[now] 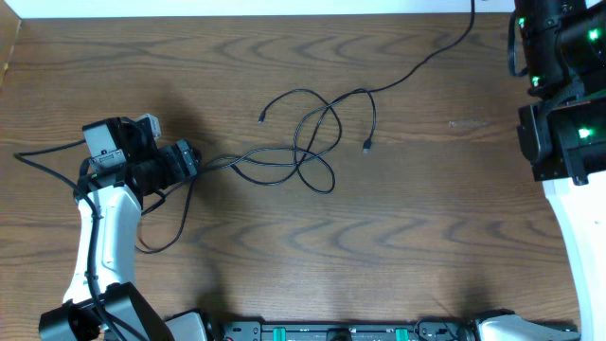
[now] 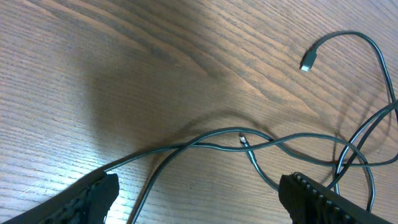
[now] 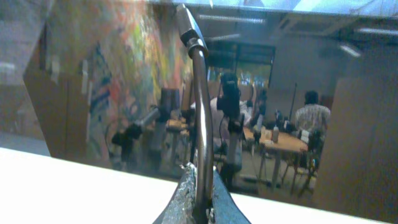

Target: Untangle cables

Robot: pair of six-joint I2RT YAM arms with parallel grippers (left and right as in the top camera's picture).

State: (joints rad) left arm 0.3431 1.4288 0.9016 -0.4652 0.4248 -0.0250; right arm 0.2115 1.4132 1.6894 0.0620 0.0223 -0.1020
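Observation:
Black cables [image 1: 305, 142] lie looped over one another at the middle of the wooden table [image 1: 426, 218]. Two loose plug ends [image 1: 261, 118] [image 1: 366, 147] rest flat beside the loops. My left gripper [image 1: 194, 159] sits low at the tangle's left end. It is open, its fingers [image 2: 311, 199] spread wide, and a strand [image 2: 155, 186] runs across the gap untouched. A small plug tip [image 2: 244, 140] lies just ahead of it. One long strand [image 1: 417, 66] runs up to the top right. My right gripper [image 3: 199, 171] is raised and shut on a thin cable [image 3: 200, 93] near its plug.
The right arm [image 1: 559, 85] fills the top right corner. A dark cord loop [image 1: 170, 227] lies beside the left arm [image 1: 104, 227]. Another plug end [image 2: 306, 64] rests on bare wood ahead of the left gripper. The table's near edge carries a rail [image 1: 331, 332].

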